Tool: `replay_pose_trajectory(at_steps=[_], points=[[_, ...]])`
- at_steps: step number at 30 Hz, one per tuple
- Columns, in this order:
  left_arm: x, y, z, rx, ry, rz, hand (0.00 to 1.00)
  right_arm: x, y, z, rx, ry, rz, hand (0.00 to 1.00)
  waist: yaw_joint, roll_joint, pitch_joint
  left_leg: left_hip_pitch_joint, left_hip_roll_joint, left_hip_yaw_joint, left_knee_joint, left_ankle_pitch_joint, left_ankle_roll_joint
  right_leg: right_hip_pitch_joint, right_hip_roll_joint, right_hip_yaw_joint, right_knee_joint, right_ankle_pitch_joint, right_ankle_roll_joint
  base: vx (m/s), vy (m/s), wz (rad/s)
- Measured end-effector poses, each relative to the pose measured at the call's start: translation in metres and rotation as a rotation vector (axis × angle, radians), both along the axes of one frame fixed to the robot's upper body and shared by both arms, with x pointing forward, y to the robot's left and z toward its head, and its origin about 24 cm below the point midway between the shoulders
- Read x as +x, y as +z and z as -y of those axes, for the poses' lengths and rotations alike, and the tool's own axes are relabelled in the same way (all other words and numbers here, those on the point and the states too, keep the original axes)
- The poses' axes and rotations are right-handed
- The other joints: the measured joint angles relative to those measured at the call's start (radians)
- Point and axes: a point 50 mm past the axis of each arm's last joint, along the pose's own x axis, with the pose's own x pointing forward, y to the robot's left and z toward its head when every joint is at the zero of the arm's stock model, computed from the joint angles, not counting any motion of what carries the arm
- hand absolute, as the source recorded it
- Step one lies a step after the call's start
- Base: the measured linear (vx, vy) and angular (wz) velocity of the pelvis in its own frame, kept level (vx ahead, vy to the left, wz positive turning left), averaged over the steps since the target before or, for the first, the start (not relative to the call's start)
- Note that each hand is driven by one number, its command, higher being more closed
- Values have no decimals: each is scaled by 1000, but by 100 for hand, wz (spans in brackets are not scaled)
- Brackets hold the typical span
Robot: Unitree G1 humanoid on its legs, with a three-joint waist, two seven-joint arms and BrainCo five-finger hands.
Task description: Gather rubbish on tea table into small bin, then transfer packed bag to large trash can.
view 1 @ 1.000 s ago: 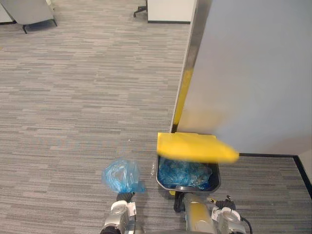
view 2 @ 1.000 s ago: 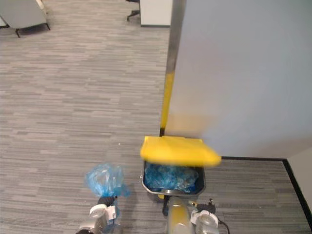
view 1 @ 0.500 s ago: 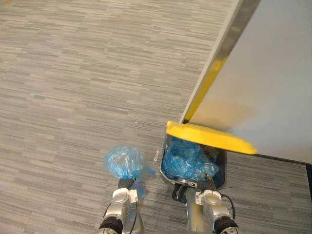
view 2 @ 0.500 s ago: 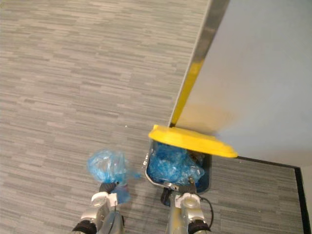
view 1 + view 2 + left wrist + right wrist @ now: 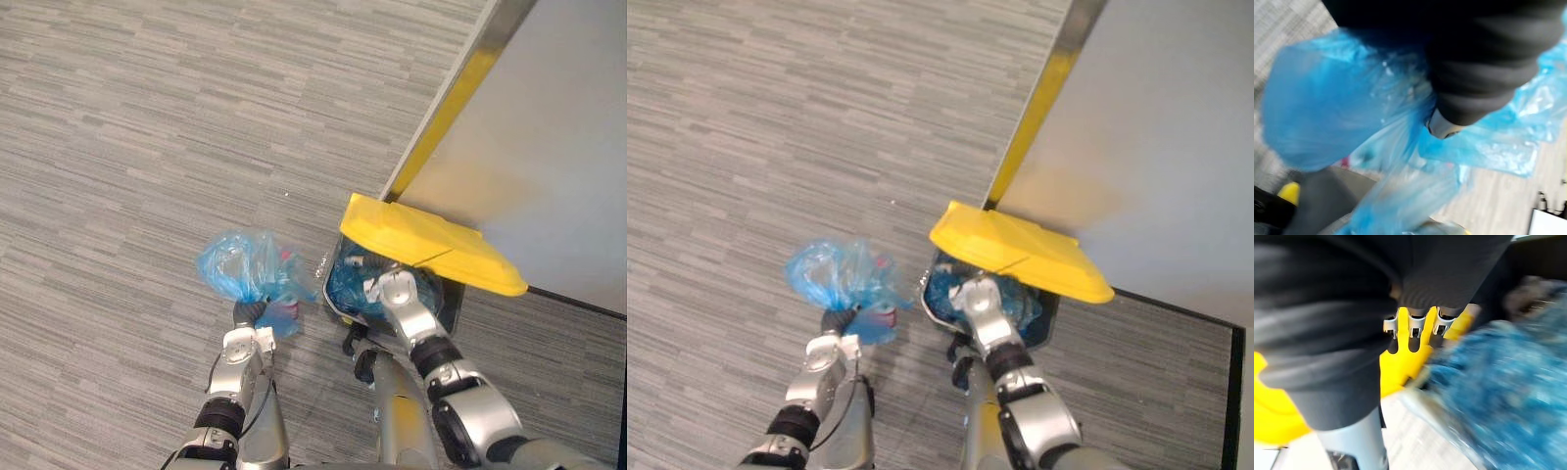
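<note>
Beside the large trash can [image 5: 448, 309], the blue bag [image 5: 240, 266] is clutched at its neck by the left robot hand [image 5: 247, 313]; the right robot hand [image 5: 394, 291], at the yellow lid [image 5: 421, 245], is open.

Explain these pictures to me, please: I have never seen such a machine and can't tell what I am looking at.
This is a two-legged robot with two arms. The two wide pictures come from cameras on its head, looking down at the carpet floor. The two close ones come from cameras on its wrists, looking along each hand. Its left hand grips a filled blue bag by the neck. Its right hand reaches to the mouth of a dark bin, just under the bin's open yellow lid. The bin has a blue liner and stands against a grey wall.
</note>
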Motion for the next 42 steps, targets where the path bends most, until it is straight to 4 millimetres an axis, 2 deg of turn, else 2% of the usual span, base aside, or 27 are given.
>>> replay_pose_trajectory(at_steps=[1,2,4,9,14,17,21,28,34,38,41,42], points=[[5,8,3,-8,-12,32,100,6,13,5,-20,-9,34,0,1,-1,7,1,6,-7,-2,2,-4,0,11,-2,0,-2,-3,8,-72,-7],[7,11,5,-10,-20,44,100,8,18,7,-26,-14,45,0,2,-2,10,1,9,-7,-4,3,-7,-1,14,-3,0,-2,-4,14,-69,-6],[18,31,17,-17,-73,125,100,18,42,23,-21,-66,107,0,1,-6,23,7,15,-12,-17,15,-28,-1,23,-5,1,-5,-8,12,-48,-3],[29,71,32,-36,-136,304,100,23,74,47,4,-142,194,0,-1,-25,57,9,17,-12,-17,15,-30,-1,26,-3,2,-6,-9,0,-7,-1],[28,88,36,-19,-181,378,100,27,91,52,30,-160,235,0,-8,-31,60,9,17,-5,-9,14,-34,-1,27,2,2,-5,-9,-2,10,-2],[25,100,47,-19,-239,434,100,29,102,58,78,-181,261,0,-8,-31,61,9,17,-3,10,5,-49,-1,26,7,10,-4,-10,-3,37,-6],[15,115,75,-34,-368,504,100,29,106,64,92,-200,261,0,-14,-32,61,9,6,4,29,1,-57,4,11,13,23,3,-22,-9,49,3],[-2,141,106,-85,-499,620,100,30,107,68,110,-220,245,0,-21,-33,62,18,-12,20,54,-5,-74,5,-9,33,47,6,-26,-7,45,-3],[-9,153,132,-112,-590,664,100,32,111,66,111,-214,236,0,-24,-33,62,17,-12,28,70,-19,-64,4,-6,42,42,6,-25,-23,11,-5],[4,155,149,-50,-620,659,100,33,121,59,115,-191,264,0,-34,-37,66,14,-9,53,74,-23,-61,0,6,61,13,23,-9,-30,9,-14],[17,146,154,9,-628,598,100,29,138,50,99,-149,341,0,-51,-47,84,3,-9,72,82,-28,-57,-21,12,78,8,32,-5,-41,12,-22],[26,141,155,48,-629,561,100,24,155,44,97,-122,411,0,-61,-55,93,-33,-5,79,102,-35,-60,-55,17,86,6,43,-8,-27,-2,-20]])
